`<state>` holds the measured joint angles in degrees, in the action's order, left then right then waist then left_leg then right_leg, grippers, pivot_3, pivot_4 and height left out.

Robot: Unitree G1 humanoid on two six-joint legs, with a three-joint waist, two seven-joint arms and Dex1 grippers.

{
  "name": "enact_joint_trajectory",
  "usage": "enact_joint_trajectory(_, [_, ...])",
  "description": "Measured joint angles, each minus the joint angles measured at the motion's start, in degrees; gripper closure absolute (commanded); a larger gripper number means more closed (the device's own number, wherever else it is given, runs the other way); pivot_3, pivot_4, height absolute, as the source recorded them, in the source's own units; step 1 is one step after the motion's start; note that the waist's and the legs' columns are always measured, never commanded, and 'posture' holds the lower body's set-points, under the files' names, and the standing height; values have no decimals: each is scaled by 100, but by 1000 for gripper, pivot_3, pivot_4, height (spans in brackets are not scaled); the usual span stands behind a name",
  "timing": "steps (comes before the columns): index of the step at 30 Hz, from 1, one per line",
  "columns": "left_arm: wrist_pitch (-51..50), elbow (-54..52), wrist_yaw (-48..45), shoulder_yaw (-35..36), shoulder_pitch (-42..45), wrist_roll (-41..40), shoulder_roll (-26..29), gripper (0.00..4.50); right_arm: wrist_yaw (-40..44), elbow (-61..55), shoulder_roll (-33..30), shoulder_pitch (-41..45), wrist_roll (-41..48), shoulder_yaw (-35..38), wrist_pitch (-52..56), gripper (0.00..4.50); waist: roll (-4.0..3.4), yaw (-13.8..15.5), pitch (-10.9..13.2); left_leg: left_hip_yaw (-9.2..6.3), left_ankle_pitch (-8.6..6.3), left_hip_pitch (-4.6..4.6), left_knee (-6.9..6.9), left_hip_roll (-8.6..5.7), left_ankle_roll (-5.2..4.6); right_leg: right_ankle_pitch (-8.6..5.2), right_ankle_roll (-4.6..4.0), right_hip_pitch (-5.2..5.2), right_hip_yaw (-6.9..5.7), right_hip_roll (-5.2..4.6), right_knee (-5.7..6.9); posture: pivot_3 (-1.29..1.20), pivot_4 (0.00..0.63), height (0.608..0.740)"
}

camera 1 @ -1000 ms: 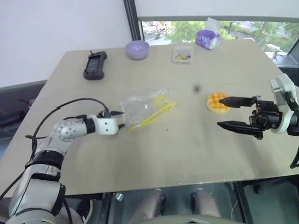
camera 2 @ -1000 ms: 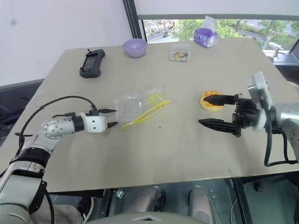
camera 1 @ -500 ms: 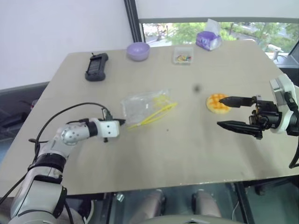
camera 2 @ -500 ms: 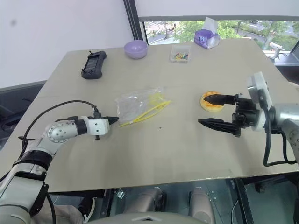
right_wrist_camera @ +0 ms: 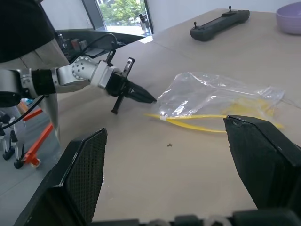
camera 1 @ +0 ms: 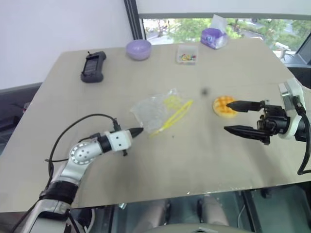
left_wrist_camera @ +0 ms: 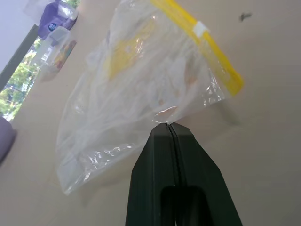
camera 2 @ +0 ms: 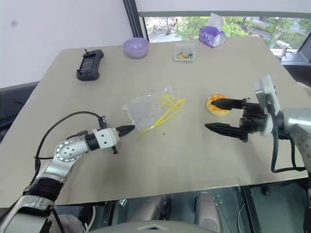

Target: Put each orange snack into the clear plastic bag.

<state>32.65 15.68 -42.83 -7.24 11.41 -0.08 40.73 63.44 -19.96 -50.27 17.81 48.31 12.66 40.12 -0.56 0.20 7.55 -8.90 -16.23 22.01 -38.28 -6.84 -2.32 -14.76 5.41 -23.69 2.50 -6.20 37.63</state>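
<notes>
Head view: clear plastic bag (camera 1: 161, 109) mid-table, empty; orange snack (camera 1: 223, 105) just beside right gripper (camera 1: 232, 116), jaws wide, empty.
Left wrist view: left gripper (left_wrist_camera: 168, 126) pinched on bag corner. Risk: thin film slips or tears under pull.

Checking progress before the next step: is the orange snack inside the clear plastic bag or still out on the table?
Out. The orange snack lies bare on the table, well apart from the clear plastic bag, near the right gripper.
</notes>
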Motion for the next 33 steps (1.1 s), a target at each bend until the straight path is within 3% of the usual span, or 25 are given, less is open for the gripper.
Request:
enact_joint_trajectory(4, [-538, -582, -85, 61, -285, -288, -1, 4485, -6, 7, 8, 61, -10, -77, -5, 185, 28, 14, 20, 0, 0, 0, 0, 0, 0, 0, 0, 0, -1, 2, 1, 0, 150, 736])
enact_joint_trajectory(14, [-986, -1016, -113, 324, -446, -463, -6, 75, -38, 23, 128, 134, -39, -163, -18, 185, 50, 53, 36, 1, 0, 0, 0, 0, 0, 0, 0, 0, -2, 5, 0, 0, 150, 736])
enact_joint_trajectory(25, [-482, -788, 9, 12, -94, 529, 24, 75, -128, 31, 201, 207, -66, -179, -18, 185, 51, 81, 37, 2, 0, -3, 0, -1, 1, 0, 0, 4, -6, 5, 1, 0, 150, 736])
enact_joint_trajectory(33, [-345, 11, 636, -517, 950, 1508, -405, 75, -160, 32, 208, 228, -64, -195, -18, 185, 45, 113, 31, 0, -3, -24, -4, -6, -6, 2, 2, 16, -8, 8, 22, 0, 150, 736])
